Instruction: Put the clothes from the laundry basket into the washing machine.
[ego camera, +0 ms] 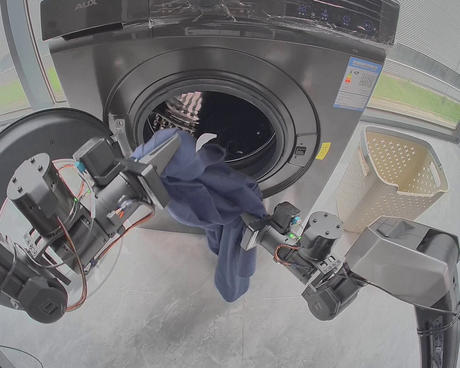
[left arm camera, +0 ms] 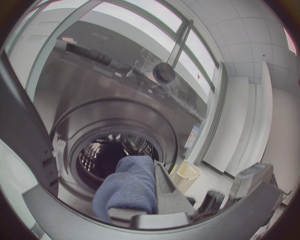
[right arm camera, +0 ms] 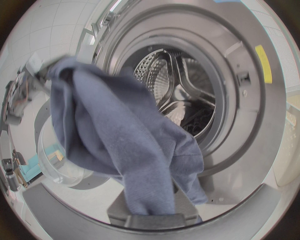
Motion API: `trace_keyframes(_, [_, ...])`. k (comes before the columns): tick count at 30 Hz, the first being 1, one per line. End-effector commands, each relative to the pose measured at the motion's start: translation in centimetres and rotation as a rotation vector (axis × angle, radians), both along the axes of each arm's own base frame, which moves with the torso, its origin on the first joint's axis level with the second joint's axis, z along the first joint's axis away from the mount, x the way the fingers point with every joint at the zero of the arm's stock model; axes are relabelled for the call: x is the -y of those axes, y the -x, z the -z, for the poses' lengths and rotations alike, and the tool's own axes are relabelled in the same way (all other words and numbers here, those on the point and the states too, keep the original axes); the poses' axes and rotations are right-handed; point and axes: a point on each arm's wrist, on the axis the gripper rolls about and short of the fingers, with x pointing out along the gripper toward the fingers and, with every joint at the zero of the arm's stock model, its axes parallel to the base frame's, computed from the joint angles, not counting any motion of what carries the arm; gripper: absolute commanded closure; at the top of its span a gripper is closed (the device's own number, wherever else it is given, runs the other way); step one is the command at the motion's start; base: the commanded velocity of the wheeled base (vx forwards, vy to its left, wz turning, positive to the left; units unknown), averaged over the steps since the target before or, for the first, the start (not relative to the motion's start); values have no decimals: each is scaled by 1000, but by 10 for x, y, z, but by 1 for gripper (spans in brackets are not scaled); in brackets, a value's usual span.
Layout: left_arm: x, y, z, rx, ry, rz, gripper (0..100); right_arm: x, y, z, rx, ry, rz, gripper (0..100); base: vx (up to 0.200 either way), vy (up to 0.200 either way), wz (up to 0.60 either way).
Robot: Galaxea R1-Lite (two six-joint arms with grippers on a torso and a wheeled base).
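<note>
The blue garment (ego camera: 208, 191) hangs before the washing machine (ego camera: 320, 94) opening. The left gripper (ego camera: 161, 153) has its fingers clenched on the garment's 10 o'clock end, and the right gripper (ego camera: 249, 225) grasps its 4 o'clock edge. The laundry basket (ego camera: 398, 173) stands at the machine's 3 o'clock.

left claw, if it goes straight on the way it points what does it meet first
Left claw points into the washing machine's open drum; the way looks free, though it might clip the lower rim, depth unclear.

The garment (ego camera: 208, 191) is soft matt cloth, the washing machine (ego camera: 320, 84) brushed metal, the laundry basket (ego camera: 357, 196) perforated matt plastic.
</note>
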Motion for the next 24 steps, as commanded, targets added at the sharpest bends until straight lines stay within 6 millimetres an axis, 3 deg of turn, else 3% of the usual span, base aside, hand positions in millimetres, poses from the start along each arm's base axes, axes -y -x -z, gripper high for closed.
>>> trace_keyframes(1, [-6,3,34,-121,-74,-9,100,7,13,-46,75,-56,-3,100,0,0,0])
trace_keyframes(3, [-6,3,42,-148,-89,-8,100,6,14,-50,81,-63,-3,100,0,0,0])
trace_keyframes(7, [-8,0,75,-260,-155,-17,100,2,20,-61,95,-95,-3,100,0,0,0])
trace_keyframes(14, [-4,-5,106,-355,-214,-19,100,-1,22,-77,127,-126,-6,100,0,0,0])
trace_keyframes(22, [-1,-11,115,-377,-226,-22,100,-3,23,-83,138,-139,-7,100,0,0,0])
trace_keyframes(23, [-1,-12,115,-374,-225,-22,0,-3,23,-83,138,-139,-7,100,0,0,0])
trace_keyframes(24, [-1,-12,115,-374,-225,-22,0,-3,23,-83,138,-139,-7,100,0,0,0])
